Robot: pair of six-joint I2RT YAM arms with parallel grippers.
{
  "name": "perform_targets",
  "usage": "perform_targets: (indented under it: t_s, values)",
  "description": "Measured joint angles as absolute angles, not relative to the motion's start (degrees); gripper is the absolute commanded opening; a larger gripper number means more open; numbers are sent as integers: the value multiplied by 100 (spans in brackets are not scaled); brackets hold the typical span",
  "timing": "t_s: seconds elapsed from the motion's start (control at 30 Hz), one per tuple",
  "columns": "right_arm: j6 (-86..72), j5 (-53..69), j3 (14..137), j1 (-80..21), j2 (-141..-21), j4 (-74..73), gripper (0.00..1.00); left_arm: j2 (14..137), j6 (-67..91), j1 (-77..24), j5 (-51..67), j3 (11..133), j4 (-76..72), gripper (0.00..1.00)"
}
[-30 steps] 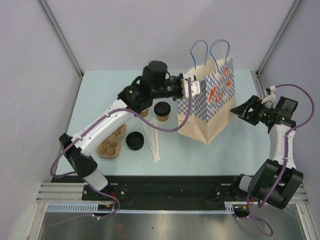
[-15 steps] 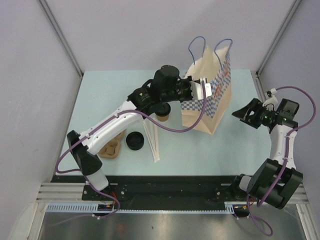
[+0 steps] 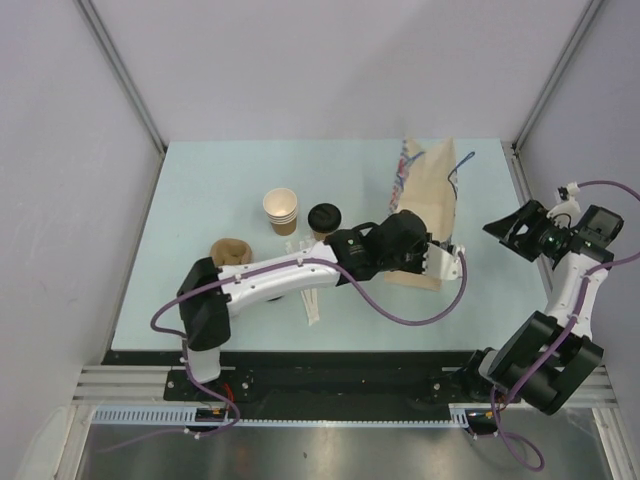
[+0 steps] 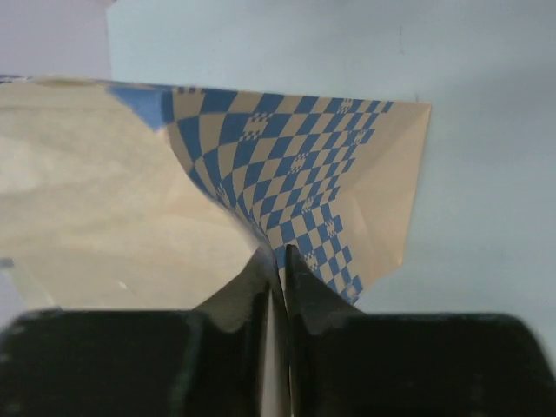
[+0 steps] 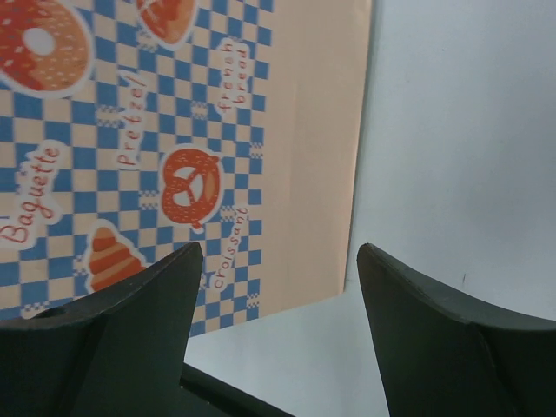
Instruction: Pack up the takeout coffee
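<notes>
Pale blue surface (image 3: 200, 180) runs between grey walls. The left claw (image 4: 274, 265) is clamped on a fold of the checked paper bag (image 3: 428, 185), its fingers almost together with the paper pinched between them. The bag stands upright with its mouth open upward. The takeout coffee (image 3: 323, 220) stands upright well to the left of the left claw, outside the bag, just beside a stack of lidless cups (image 3: 281, 210). The right claw (image 5: 278, 252) hangs with its fingers apart and empty, the bag's printed side ahead of it.
</notes>
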State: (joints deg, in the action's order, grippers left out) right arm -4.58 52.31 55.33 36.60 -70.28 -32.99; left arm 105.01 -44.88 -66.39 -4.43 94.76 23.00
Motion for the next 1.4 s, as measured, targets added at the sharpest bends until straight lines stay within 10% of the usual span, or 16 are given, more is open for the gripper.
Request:
perform_targets:
  t_s: [0.6, 0.87, 1.2, 1.4]
  values:
    - [-261, 5516, 5955, 3850, -7019, -3551, 81, 11107, -2941, -6490, 196, 12768, 4066, 89]
    - [-340, 5559, 6071, 3850, -6742, -3529, 94, 10440, -1675, -4567, 1831, 13047, 4348, 89]
    - [-158, 5330, 6132, 3793, -6589, -3782, 100, 8189, -1402, 156, 2687, 9786, 5317, 76]
    - [-10, 5142, 6132, 3675, -6589, -3981, 100, 7728, -1981, 1111, 2318, 7577, 5898, 65]
